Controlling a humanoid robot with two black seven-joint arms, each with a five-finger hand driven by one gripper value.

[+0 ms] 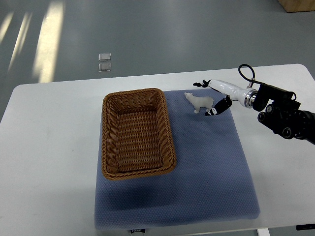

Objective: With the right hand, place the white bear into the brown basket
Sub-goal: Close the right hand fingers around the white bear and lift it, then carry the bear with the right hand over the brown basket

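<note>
Bear point(199, 102) stands on the blue mat point(206, 162), just right of the basket point(138, 132), its long axis running left-right, head toward the basket. Right hand point(214, 98) sits just right of its rump, fingers spread around it, not yet closed. No legible writing anywhere.

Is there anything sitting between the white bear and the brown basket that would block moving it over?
Nothing visible does. The white bear stands on the blue mat just right of the brown basket, with only bare mat between them. The right hand is already at the bear.
</note>
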